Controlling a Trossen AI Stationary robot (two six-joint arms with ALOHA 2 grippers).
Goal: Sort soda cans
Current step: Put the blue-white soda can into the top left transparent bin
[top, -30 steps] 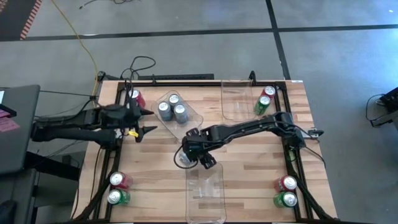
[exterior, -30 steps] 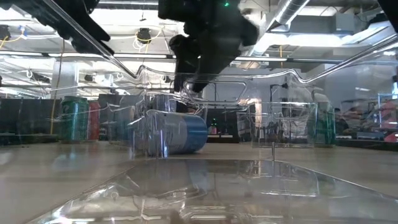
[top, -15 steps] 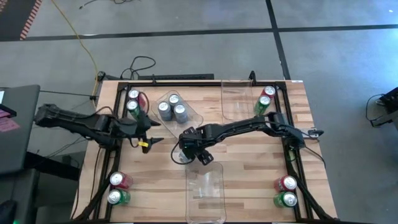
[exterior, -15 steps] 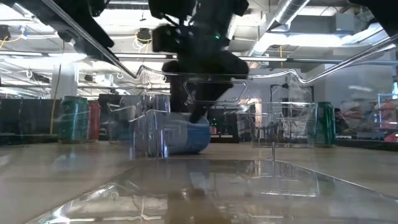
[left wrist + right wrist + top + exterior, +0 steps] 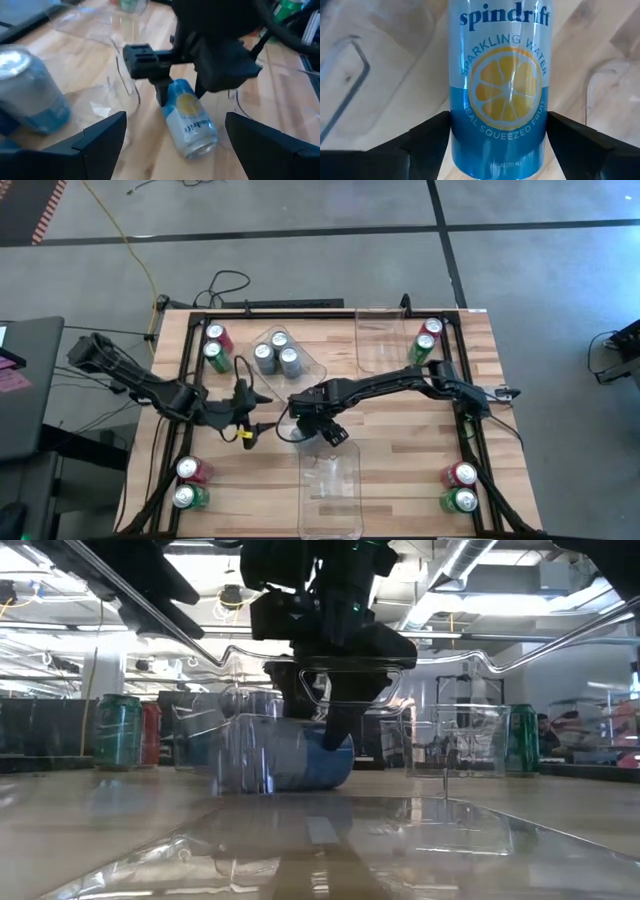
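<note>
R gripper (image 5: 303,427): down at table centre, fingers spread either side of a silver-blue can (image 5: 497,85) lying on its side; wrist view shows the can between both fingers, whether the pads actually touch it is hard to tell, so prob. straddling, not clamped
Lying can: on the bare wood just beside the corner of the angled bin (image 5: 300,365), label w/ a lemon slice facing up, silver top toward the L wrist cam
L gripper (image 5: 252,411): hovering left of the lying can, pointed at it, fingers wide apart, nothing between them
Angled bin: clear plastic, holds 3 upright silver-blue cans (image 5: 278,352)
Other bins: a clear one at the back (image 5: 380,340) near the right rear cans, another at the front edge (image 5: 330,490); both look w/o cans inside
Back-left corner: red can (image 5: 217,335) + green can (image 5: 215,355), upright, side by side
Front-left corner: red (image 5: 190,470) + green (image 5: 186,497), upright
Back-right: red (image 5: 433,329) + green (image 5: 424,346), upright, just beside the back bin
Front-right: red (image 5: 462,474) + green (image 5: 461,500), upright
Table (image 5: 400,445): light wood slats, black frame round the edge
</note>
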